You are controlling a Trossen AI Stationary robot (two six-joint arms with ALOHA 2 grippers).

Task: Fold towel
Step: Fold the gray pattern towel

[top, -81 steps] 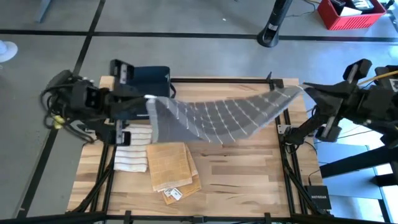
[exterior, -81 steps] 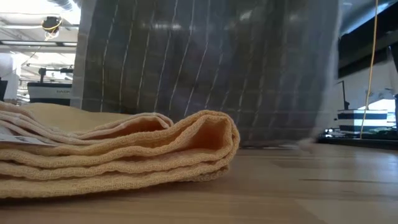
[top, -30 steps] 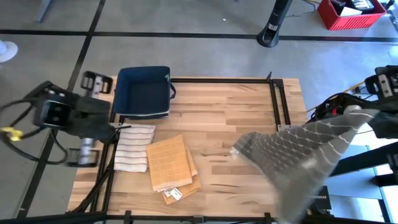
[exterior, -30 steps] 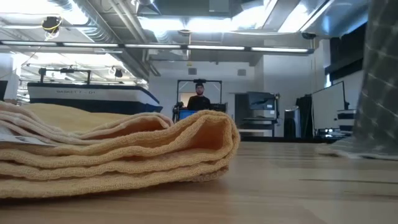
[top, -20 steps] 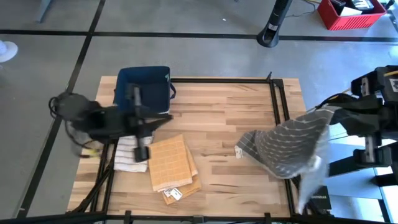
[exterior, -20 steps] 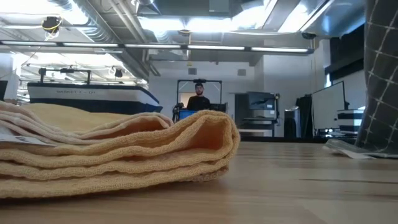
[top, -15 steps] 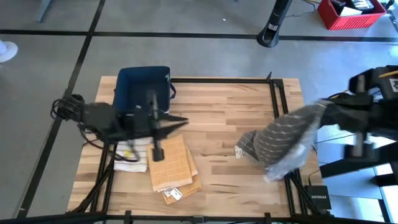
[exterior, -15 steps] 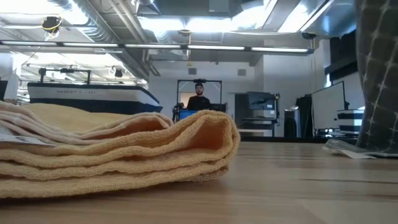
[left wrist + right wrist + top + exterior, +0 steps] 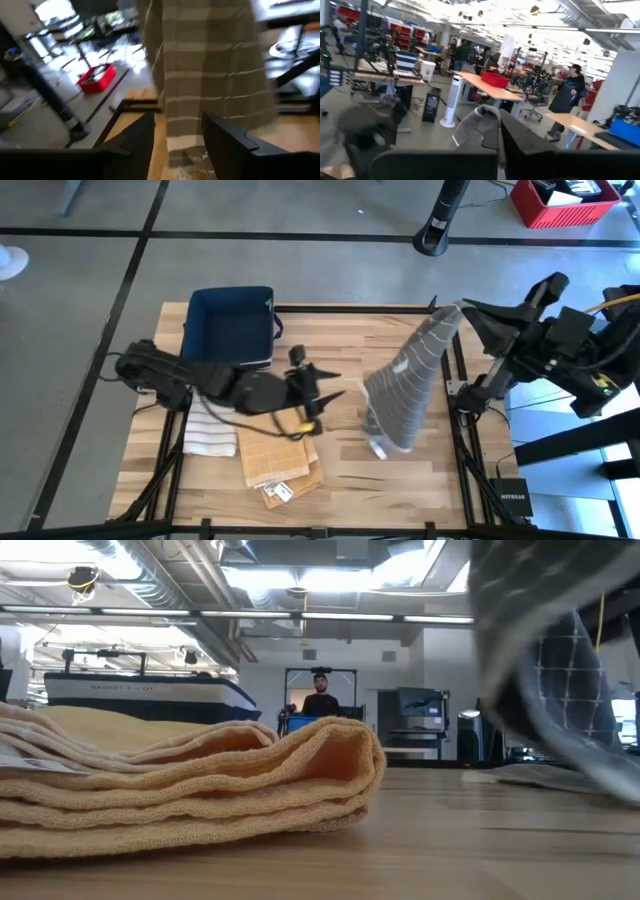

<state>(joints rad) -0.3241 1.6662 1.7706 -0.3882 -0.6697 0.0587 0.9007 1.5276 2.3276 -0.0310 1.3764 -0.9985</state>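
Towel hangs between the two arms

Right end effector [image 9: 468,308] pinches the grey towel [image 9: 405,380]; the spread, empty left end effector [image 9: 330,383] points at it.

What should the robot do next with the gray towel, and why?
Probably move the open left gripper forward to catch the gray towel's hanging edge. The right gripper pinches one corner, so the cloth dangles, its bottom bunched on the table.
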